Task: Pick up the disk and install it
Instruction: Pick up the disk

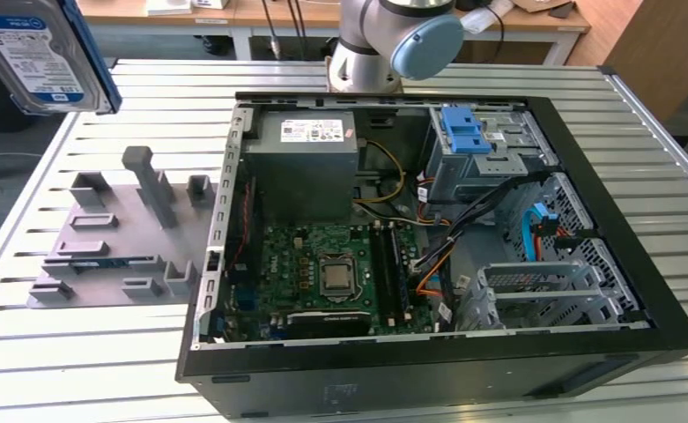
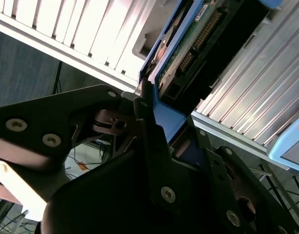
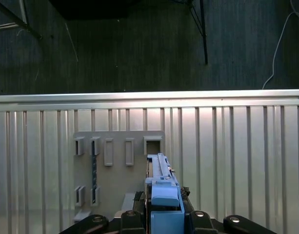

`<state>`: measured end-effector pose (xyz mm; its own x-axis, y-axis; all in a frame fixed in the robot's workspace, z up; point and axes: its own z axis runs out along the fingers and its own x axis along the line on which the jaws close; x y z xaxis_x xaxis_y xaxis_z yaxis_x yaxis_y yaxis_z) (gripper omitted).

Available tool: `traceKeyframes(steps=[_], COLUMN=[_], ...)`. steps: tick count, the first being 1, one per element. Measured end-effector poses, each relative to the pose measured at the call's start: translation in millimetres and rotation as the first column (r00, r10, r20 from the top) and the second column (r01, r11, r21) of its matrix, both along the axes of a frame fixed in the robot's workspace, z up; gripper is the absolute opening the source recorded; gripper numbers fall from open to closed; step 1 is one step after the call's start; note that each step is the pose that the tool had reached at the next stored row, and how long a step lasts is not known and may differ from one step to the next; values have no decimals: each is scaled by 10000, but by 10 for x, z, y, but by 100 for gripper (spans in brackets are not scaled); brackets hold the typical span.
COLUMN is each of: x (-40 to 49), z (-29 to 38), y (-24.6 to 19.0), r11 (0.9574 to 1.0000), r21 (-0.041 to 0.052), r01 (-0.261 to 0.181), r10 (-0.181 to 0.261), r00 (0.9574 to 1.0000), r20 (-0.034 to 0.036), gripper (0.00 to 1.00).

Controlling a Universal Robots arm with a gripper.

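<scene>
- Slatted metal table [image 1: 73, 352] carries the open computer case [image 1: 379, 379] on the right and a grey slotted fixture [image 1: 108, 238] on the left.
- I see the disk [image 1: 33, 53] aloft at far left, its blue-and-white label too small to read.
- Gripper [image 2: 156, 109] clamped on the disk's blue rail; I judge a square, firm hold matters here.

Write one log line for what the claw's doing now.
claw: shut on disk | disk: in air, off grey fixture | computer case: open, disk not inside

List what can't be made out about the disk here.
- Exterior view: the disk is cut off by the top and left edges.
- First wrist view: it stands edge-on, so its label faces are hidden.
- Second wrist view: linkage of the gripper covers the disk's gripped end.
</scene>
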<state>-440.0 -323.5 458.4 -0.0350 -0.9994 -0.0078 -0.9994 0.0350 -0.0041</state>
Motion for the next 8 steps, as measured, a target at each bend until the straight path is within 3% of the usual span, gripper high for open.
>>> traceKeyframes(steps=[8], x=[0], z=[55], y=[0], r11=[10000], r21=[0], r01=[0], r10=[0], r00=[10000], r20=[-1], gripper=[36])
